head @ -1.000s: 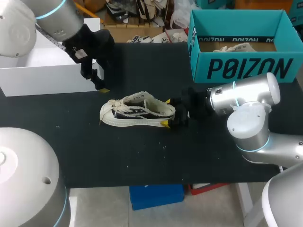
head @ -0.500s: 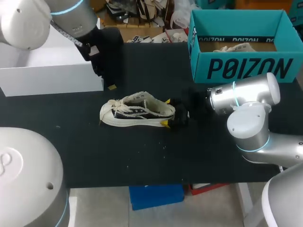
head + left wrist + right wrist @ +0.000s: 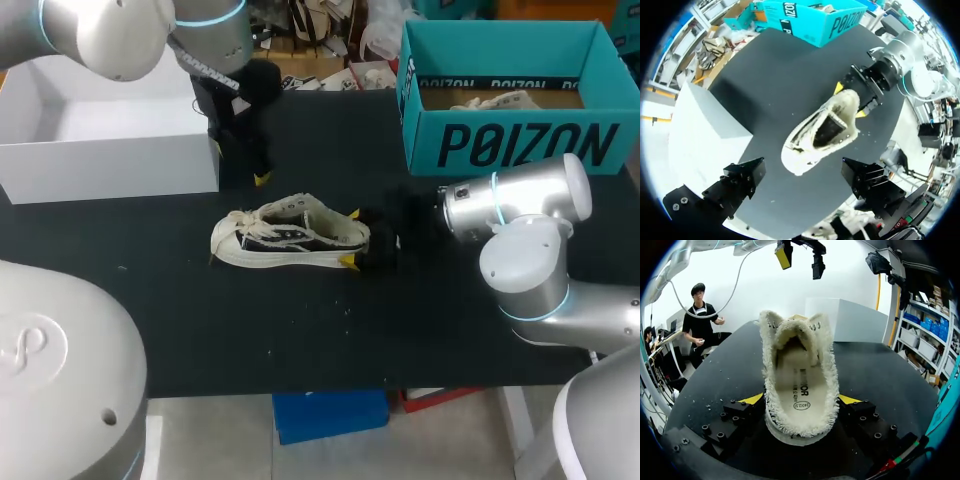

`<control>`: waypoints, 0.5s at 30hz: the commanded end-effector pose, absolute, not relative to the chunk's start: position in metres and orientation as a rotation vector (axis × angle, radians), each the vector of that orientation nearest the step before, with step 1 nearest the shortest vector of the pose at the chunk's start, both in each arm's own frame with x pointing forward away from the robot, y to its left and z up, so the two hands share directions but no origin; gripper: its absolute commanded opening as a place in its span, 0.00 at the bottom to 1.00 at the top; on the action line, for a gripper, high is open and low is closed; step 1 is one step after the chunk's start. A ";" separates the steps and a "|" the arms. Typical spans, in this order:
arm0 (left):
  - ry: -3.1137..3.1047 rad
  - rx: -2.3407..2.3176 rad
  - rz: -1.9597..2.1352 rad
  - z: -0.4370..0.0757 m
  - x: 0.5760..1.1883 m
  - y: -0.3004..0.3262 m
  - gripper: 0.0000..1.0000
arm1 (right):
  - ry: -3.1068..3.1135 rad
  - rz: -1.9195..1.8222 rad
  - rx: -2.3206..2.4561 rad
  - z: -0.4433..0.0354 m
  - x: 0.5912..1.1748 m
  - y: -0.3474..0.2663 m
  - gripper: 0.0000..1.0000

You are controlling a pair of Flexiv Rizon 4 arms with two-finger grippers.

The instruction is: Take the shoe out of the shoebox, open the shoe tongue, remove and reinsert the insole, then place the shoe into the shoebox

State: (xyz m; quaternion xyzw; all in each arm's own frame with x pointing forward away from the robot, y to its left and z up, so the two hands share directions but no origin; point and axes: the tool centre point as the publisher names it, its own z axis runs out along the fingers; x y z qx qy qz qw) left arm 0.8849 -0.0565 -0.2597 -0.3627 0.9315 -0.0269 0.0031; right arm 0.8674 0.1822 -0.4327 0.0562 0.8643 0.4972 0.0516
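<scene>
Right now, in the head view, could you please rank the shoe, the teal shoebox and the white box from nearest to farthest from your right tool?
1. The shoe: its heel sits between the fingers of the right tool.
2. The teal shoebox: behind the tool, towards the right.
3. The white box: far over on the left side.

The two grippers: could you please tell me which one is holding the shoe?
The right gripper: it is shut on the heel of the shoe from both sides. The left gripper hangs open above the table, holding nothing.
</scene>
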 end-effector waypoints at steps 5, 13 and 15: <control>2.291 -2.062 0.611 -0.262 0.890 -0.070 1.00 | 2.632 1.509 0.173 -0.437 0.869 0.186 0.00; 1.999 -2.162 0.793 -0.274 0.878 -0.104 1.00 | 2.632 1.509 0.173 -0.437 0.869 0.186 0.00; 1.929 -2.178 0.825 -0.278 0.878 -0.106 1.00 | 2.632 1.509 0.173 -0.437 0.869 0.186 0.00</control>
